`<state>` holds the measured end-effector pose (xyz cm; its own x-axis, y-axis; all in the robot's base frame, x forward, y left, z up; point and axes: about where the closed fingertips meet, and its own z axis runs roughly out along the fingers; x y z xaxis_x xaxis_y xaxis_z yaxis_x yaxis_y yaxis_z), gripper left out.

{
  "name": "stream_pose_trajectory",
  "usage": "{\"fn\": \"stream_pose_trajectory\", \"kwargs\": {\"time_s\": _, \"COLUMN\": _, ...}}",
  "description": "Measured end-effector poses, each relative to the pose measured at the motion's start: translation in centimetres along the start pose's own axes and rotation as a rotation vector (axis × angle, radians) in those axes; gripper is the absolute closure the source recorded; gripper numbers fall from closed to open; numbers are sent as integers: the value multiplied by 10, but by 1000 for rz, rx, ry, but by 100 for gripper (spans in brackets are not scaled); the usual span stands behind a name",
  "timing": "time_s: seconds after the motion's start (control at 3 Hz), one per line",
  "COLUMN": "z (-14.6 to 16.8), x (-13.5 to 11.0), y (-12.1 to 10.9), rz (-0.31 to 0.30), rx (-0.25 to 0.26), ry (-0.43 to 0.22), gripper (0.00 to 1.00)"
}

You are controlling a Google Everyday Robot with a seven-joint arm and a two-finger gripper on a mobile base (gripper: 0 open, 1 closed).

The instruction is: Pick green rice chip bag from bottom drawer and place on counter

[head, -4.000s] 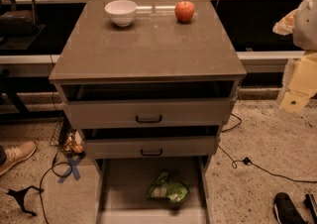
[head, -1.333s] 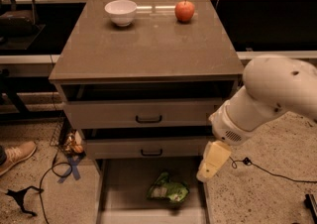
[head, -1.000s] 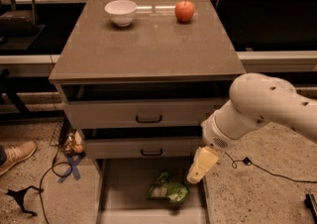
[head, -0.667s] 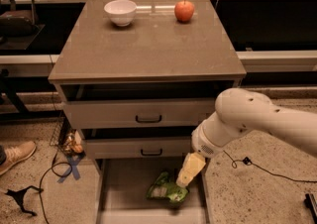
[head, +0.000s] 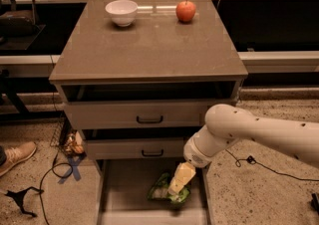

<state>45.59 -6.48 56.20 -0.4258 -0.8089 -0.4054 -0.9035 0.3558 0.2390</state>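
The green rice chip bag (head: 162, 191) lies crinkled on the floor of the open bottom drawer (head: 124, 194), toward its right side. My gripper (head: 178, 181) hangs from the white arm that reaches in from the right. It is just over the bag's right part and covers it. The counter (head: 149, 45) is the flat grey-brown top of the cabinet, well above the gripper.
A white bowl (head: 121, 12) and a red apple (head: 186, 11) stand at the back of the counter. Two upper drawers with black handles (head: 149, 119) are partly open. Cables (head: 47, 174) and a shoe (head: 15, 155) lie on the floor at left.
My arm has swung in from the right and down toward the left. The gripper now sits over the bag in the bottom drawer. The bag has not moved.
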Motion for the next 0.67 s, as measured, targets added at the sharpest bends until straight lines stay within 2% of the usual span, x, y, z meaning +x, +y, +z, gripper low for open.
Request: {"fn": "stream_pose_trajectory", "kwargs": {"time_s": 0.67, "z": 58, "x": 37, "y": -35, "rz": -17, "rx": 30, "ry": 33, "gripper": 0}}
